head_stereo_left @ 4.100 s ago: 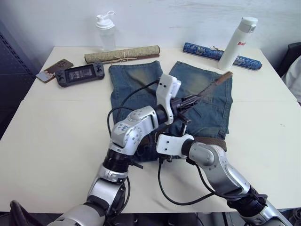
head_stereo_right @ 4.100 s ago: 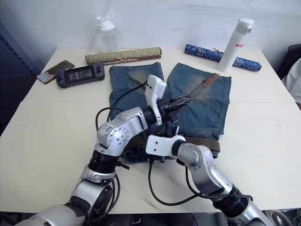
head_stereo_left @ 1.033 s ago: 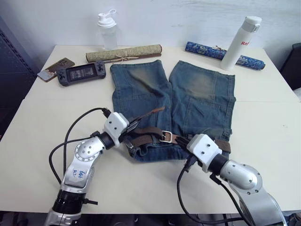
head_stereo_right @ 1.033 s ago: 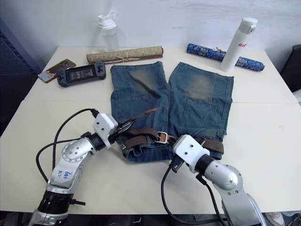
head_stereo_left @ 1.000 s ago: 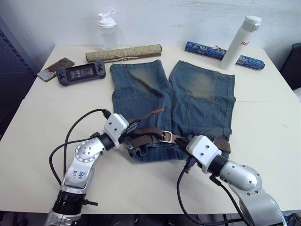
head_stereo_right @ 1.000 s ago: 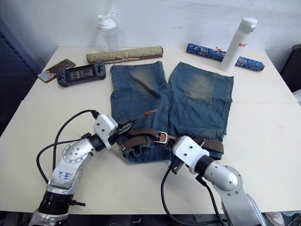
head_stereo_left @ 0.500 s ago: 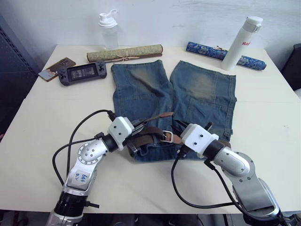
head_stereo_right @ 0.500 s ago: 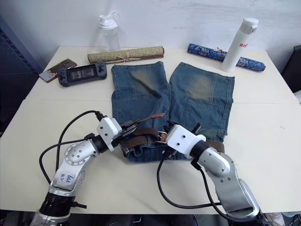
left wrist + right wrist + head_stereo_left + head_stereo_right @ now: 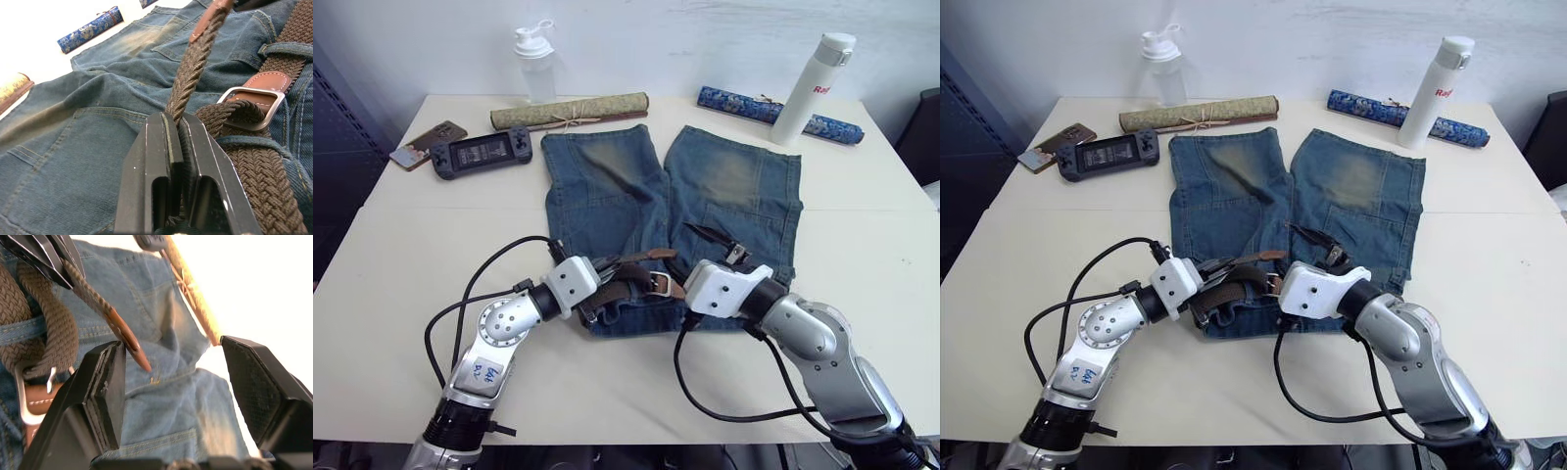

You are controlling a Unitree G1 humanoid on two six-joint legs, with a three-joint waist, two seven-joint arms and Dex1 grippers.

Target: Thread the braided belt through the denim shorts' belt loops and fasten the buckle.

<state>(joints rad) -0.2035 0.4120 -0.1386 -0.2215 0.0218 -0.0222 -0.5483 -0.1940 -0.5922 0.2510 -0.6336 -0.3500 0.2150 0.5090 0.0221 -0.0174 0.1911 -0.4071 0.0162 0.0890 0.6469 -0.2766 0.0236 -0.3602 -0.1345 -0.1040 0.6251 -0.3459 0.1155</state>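
Left gripper (image 9: 175,128) of mine is clamped on the braided belt (image 9: 195,63), pinching the free end a little behind its brown leather tip (image 9: 658,255), which angles up and over the shorts toward my right side. My right gripper (image 9: 171,382) stands spread wide with nothing between its fingers, hovering just above the waistband; the leather tip sits close in front of its left finger (image 9: 105,391) without touching it, as far as I can tell.

Table (image 9: 401,235): cream top, carrying everything noted below.

Denim shorts (image 9: 607,186): laid flat at centre, waistband nearest me, both legs pointing away. Faded yellowish patches show on each leg.

Belt, remaining run: it lies along the waistband and passes under at least one of the belt loops (image 9: 281,48), seen beside the buckle.

Far edge of the table: a rolled tan mat (image 9: 570,111), a rolled blue patterned cloth (image 9: 773,113), a white bottle (image 9: 808,83) and a clear shaker bottle (image 9: 534,64). A handheld game console (image 9: 481,154) and a phone (image 9: 426,143) lie at far left.

Buckle (image 9: 252,105): silver frame on a brown leather end, resting on the waistband between my two grippers. The free end is through it.
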